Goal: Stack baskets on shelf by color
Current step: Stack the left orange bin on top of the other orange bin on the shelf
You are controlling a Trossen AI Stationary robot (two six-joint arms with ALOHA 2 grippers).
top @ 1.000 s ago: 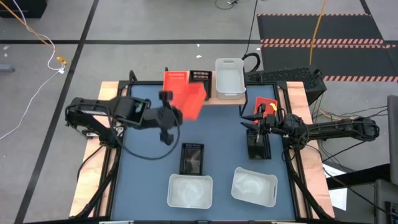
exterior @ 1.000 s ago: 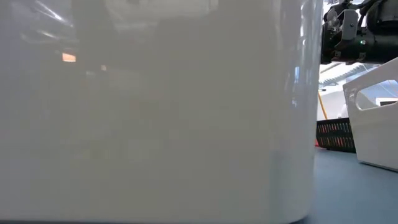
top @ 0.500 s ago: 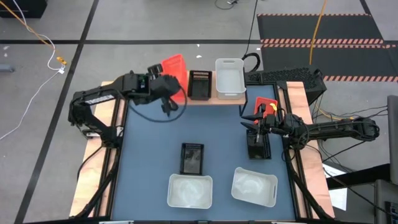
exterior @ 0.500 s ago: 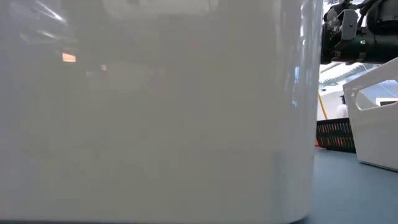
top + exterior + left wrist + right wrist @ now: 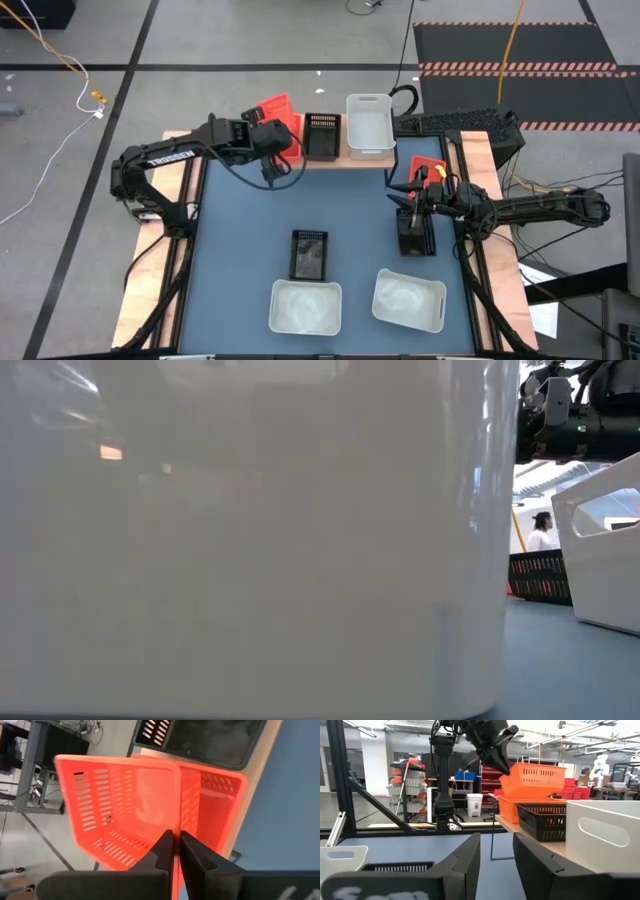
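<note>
My left gripper (image 5: 272,146) is shut on a red basket (image 5: 274,108), holding it tilted over a second red basket (image 5: 220,800) that rests on the left end of the wooden shelf (image 5: 332,163). The held basket also shows in the right wrist view (image 5: 535,772). A black basket (image 5: 321,135) and a white basket (image 5: 368,125) stand on the shelf to its right. My right gripper (image 5: 402,203) is open at the table's right, over another black basket (image 5: 415,236) and beside a third red basket (image 5: 428,168). My left gripper pinches the rim of one wall (image 5: 176,822) of the red basket between its two fingers, one finger on the inner face and one on the outer. The basket is lifted and tilted, its open side turned sideways, above the red basket on the shelf. I cannot tell whether the two touch.
A black basket (image 5: 308,253) stands mid-table, and two white baskets (image 5: 305,305) (image 5: 408,300) stand near the front edge. One white basket (image 5: 250,540) fills most of the low view. A person (image 5: 541,532) shows far off in the room.
My left gripper has carried the red basket from over the middle of the table toward the far edge, to the shelf's left end. The basket has turned about and now hangs tilted over the red basket on the shelf. My right arm has kept still.
</note>
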